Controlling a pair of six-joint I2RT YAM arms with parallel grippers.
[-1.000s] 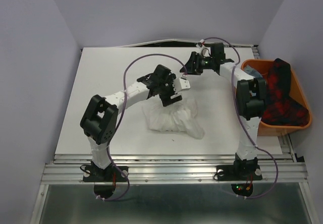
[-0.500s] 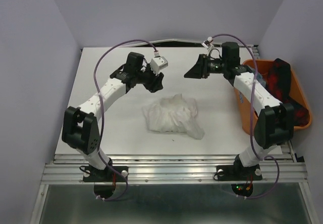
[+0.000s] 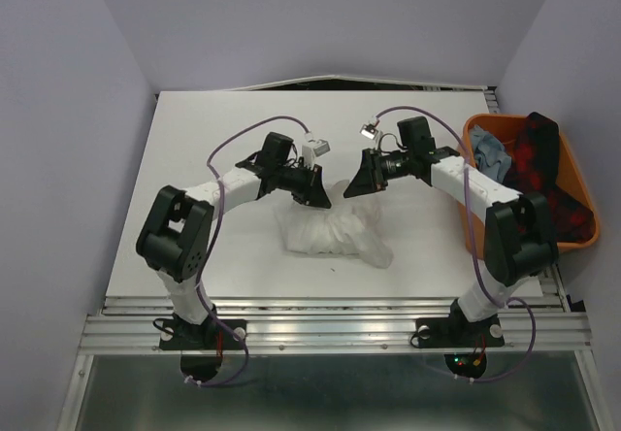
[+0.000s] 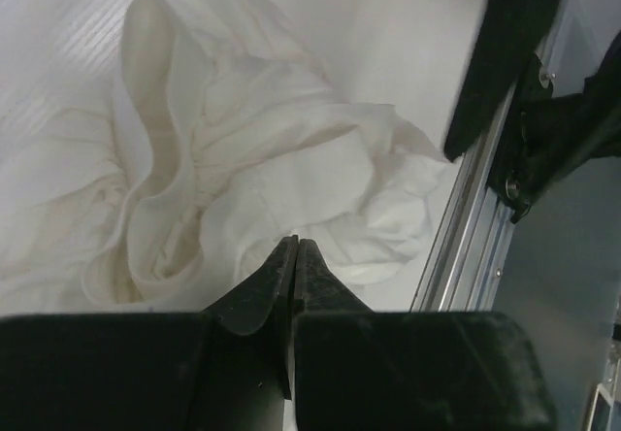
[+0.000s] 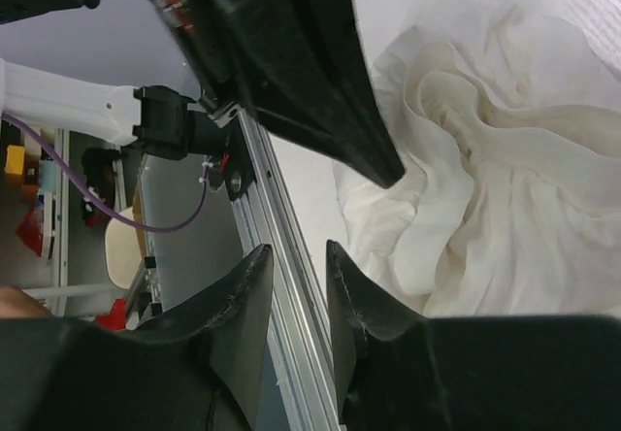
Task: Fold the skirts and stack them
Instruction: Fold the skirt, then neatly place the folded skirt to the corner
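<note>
White skirt (image 3: 330, 229) crumpled; left pincer (image 4: 295, 245) closed, right pincer (image 5: 297, 248) parted.

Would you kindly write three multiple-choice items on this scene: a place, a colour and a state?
1. Where is the plaid skirt? A) on the floor B) in the orange tub C) hung on the wall.
2. What colour is the crumpled skirt on the table? A) white B) green C) yellow.
3. How does the left tool stand? A) wide open B) shut C) clamped on the tub.
Answers: 1 B, it lies in the tub, draped at its rim; 2 A, pale cloth between the arms; 3 B, its jaws meet in the left wrist view.
</note>
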